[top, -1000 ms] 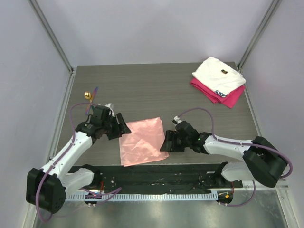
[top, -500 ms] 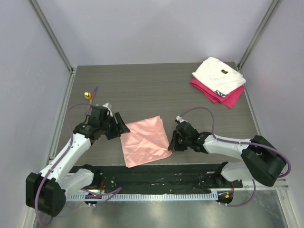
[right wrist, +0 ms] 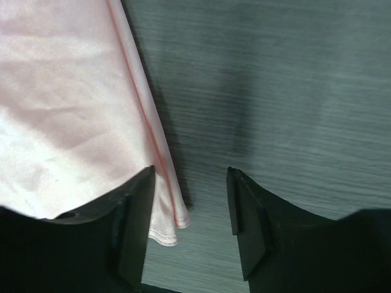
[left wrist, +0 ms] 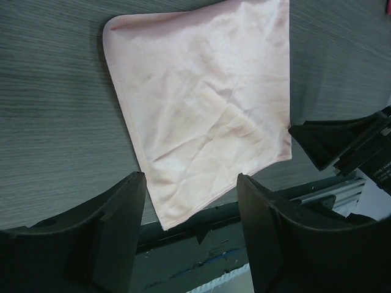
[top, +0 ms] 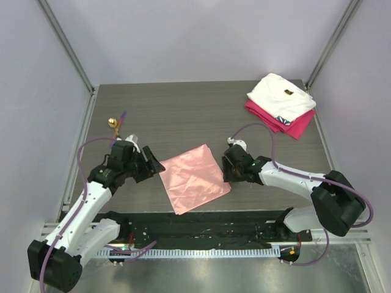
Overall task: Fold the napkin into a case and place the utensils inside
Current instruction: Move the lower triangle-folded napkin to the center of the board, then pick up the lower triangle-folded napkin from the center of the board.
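The salmon-pink napkin [top: 194,178] lies flat on the table between the arms, turned like a diamond. It also lies in the middle of the left wrist view [left wrist: 208,104]. My left gripper [top: 153,163] hovers open at its left corner, jaws wide with nothing between them [left wrist: 189,177]. My right gripper [top: 227,171] is open at the napkin's right edge [right wrist: 190,174]. The doubled cloth corner [right wrist: 171,223] lies loose beside one finger, not pinched. The utensils [top: 115,124], a gold bowl and a thin purple handle, lie at the far left of the table.
A folded white cloth [top: 281,97] rests on a folded magenta cloth [top: 287,125] at the back right. A black rail [top: 201,229] runs along the near table edge, close to the napkin's near corner. Metal frame posts stand at both back corners.
The napkin has turned and slid toward the right and far side. My right gripper moved up along its right edge, shut, then opened again. The left arm drew back slightly.
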